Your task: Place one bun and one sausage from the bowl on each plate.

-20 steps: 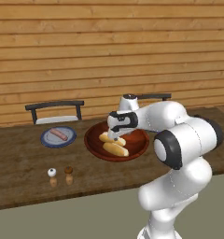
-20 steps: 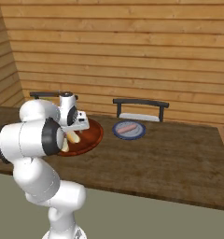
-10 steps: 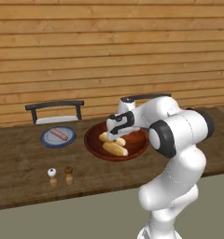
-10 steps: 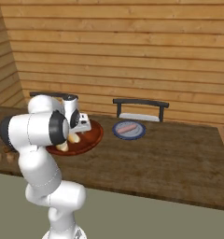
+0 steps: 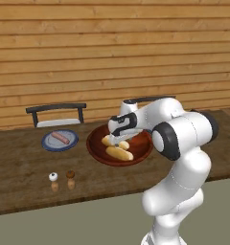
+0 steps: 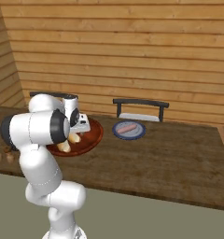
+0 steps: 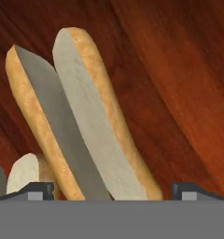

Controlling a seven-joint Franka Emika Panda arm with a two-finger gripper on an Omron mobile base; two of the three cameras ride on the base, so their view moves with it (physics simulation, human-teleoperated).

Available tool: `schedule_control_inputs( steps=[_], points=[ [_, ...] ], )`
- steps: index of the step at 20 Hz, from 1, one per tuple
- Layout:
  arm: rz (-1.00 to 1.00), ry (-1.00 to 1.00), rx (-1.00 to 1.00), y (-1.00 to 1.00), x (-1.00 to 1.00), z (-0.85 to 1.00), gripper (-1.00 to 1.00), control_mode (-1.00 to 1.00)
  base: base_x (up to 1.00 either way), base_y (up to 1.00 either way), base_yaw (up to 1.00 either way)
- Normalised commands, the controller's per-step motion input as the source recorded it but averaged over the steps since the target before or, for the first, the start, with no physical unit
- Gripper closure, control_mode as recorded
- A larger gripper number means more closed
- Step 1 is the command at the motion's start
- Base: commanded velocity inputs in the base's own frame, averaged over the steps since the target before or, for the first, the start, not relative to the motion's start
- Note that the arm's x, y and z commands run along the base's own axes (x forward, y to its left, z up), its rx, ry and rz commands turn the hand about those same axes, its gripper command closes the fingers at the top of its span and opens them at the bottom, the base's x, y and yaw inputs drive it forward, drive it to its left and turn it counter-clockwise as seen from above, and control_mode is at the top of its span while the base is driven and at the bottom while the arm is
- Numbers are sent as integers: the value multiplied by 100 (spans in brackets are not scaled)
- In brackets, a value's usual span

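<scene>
- Hovering low inside the bowl (image 5: 138, 154), the gripper (image 7: 111, 191) is spread wide, fingertips either side of a split bun (image 7: 93, 116).
- Second bun (image 5: 119, 153) lies just beside it.
- One sausage (image 5: 60, 138) rests on a plate (image 5: 46, 142) well off to one side.

Arm was bent over the bowl (image 6: 93, 138) at left, hand low above a bun (image 6: 75, 137); jaws hidden. Second bun (image 6: 64, 146) lay nearer. Plate (image 6: 129, 130) right of bowl carried a sausage (image 6: 128, 128), chair (image 6: 141, 109) behind it.
</scene>
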Motion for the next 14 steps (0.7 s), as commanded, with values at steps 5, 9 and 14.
schedule_control_inputs(
  steps=[5, 9, 14],
  points=[
    [0, -7, 0, 6, 3, -12, -100, -100, 0, 0, 0],
    [0, -3, 0, 0, 0, -48, -100, -100, 0, 0, 0],
    [0, 0, 0, 0, -4, -49, -100, -100, 0, 0, 0]
  ],
)
